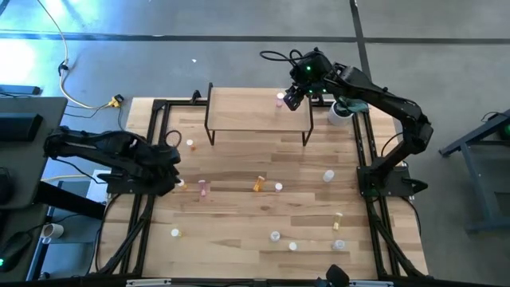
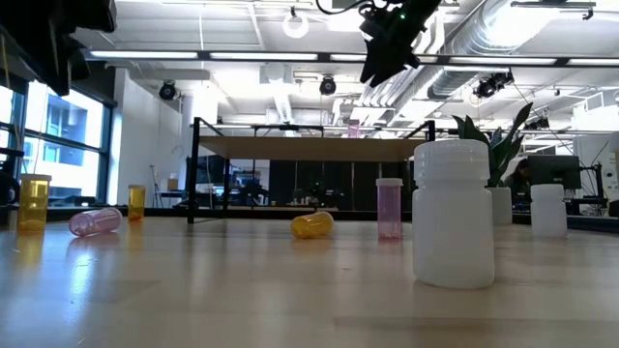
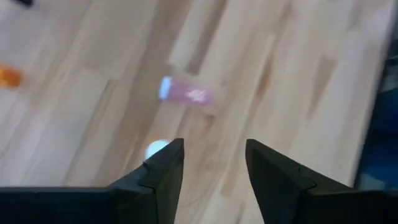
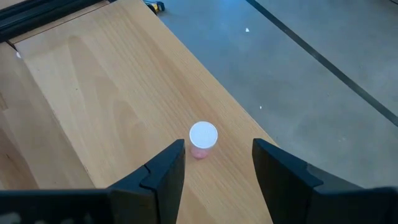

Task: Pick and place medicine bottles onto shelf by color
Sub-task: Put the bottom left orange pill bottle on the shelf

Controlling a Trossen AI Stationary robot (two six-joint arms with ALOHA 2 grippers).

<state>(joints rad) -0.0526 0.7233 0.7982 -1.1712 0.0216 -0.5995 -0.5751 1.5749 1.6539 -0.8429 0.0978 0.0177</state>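
Open-plan lab: exposed ceiling ducts [image 2: 484,43], concrete floor [image 1: 239,56].

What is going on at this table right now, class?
A two-armed robot is sorting small medicine bottles onto a low wooden shelf. The right gripper hovers open above the shelf, just over a pink bottle that stands upright there. The left gripper is open over the table's left side, holding nothing, with a fallen pink bottle ahead of it. Other bottles lie scattered across the tabletop.
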